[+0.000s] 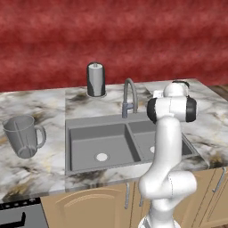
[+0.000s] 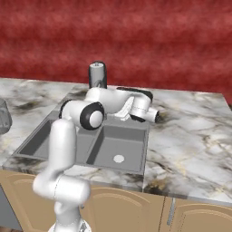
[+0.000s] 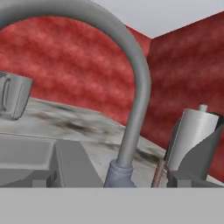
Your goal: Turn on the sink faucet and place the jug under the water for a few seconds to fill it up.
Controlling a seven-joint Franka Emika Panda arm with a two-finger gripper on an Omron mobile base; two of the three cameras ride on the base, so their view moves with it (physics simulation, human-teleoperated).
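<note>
Close against the base of the sink faucet (image 3: pixel 131 113), tool (image 3: pixel 109 179) with its tips spread wide apart and nothing between them, the grey stem rising right in the gap. Positioned low and tight to the stem, most likely to reach the small side lever and start the flow; no water running yet, so the first step looks still undone. In the right base view, hand (image 2: pixel 140 108) laid level over the back edge of the sink (image 2: pixel 136 156), the white arm folded across the near basins.

Just beneath and in front, dark double basin (image 1: pixel 100 138) with a pale drain in each half, both dry. Room under the arched spout for a vessel once the stream starts.

Off to the left on the marble counter (image 1: pixel 35 169), well apart from the sink, the jug (image 1: pixel 23 136), upright, translucent, handle turned toward the basin. Left there until the faucet is on, by the look of it; a fair swing of the arm needed to fetch it.

Farther back, behind the faucet near the wall, a paper towel roll on a dark grey stand; close enough to the stem to crowd the tool's far side, and easy to confuse with the jug. Beyond that, red wall (image 1: pixel 111 35).
</note>
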